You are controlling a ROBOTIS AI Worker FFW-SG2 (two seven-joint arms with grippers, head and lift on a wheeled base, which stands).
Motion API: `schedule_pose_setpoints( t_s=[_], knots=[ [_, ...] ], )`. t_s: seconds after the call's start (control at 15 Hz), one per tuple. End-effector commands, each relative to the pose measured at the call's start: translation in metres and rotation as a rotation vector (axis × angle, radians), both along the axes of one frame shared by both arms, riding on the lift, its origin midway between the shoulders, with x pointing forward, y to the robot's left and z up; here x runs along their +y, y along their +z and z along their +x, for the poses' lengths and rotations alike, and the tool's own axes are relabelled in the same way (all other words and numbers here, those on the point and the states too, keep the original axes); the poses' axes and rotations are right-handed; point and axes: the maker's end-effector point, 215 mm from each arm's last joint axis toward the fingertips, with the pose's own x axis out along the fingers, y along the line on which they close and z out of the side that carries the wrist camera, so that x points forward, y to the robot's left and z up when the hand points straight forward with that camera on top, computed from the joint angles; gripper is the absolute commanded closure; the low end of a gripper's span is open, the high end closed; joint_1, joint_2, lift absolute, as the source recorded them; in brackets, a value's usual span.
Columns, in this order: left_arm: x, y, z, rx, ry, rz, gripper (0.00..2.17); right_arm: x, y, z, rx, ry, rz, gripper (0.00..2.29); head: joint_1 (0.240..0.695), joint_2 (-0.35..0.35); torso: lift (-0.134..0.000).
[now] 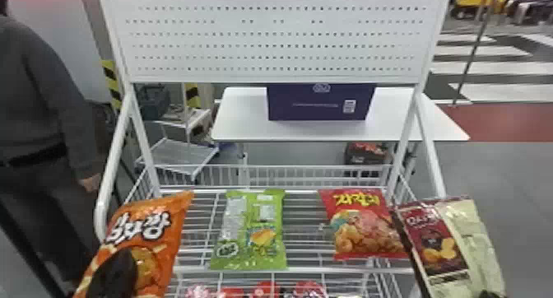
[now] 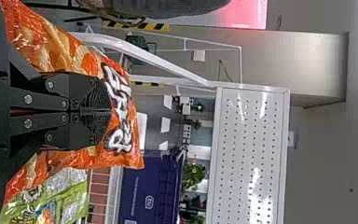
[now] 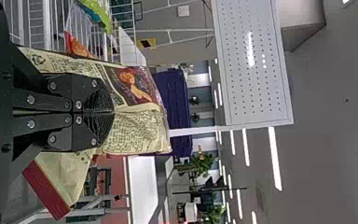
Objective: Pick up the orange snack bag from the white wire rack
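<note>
Though cropped, orange bag (image 1: pixel 150 243) seemingly pinched

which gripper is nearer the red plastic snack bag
Right: the right gripper is right of the red bag; the left gripper is farther, left of the green plastic bag.

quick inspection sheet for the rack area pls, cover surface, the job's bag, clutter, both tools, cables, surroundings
surface: white wire rack, green bag and red bag lying on its upper shelf
job's things: orange snack bag in the left tool, at the rack's left side; contact with the rack cannot be told
clutter: red packets below the upper shelf
grippers: left tool shut on the orange snack bag, right tool shut on a cream and dark red bag
cables: thin dark line in the background, possibly a cord
surroundings: perforated panel above the rack, dark blue box on a white table behind
</note>
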Motion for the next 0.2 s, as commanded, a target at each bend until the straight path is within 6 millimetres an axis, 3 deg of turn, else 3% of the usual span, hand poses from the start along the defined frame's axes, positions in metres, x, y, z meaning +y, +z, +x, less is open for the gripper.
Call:
schedule_pose_setpoints(
  t_s=[0.0, 0.13],
  knots=[
    [-0.0002, 0.0004, 0.0001, 0.0, -0.001, -0.001, 2.15, 0.0007, 0.0, -0.0001, 0.0, 0.001, 0.001, 2.26, 0.499, 0.0, 0.0],
    [-0.0005, 0.0003, 0.0001, 0.0, -0.002, -0.003, 2.15, 0.0007, -0.0006, -0.0006, 0.001, 0.001, 0.001, 2.26, 0.499, 0.0, 0.0]
  ],
)
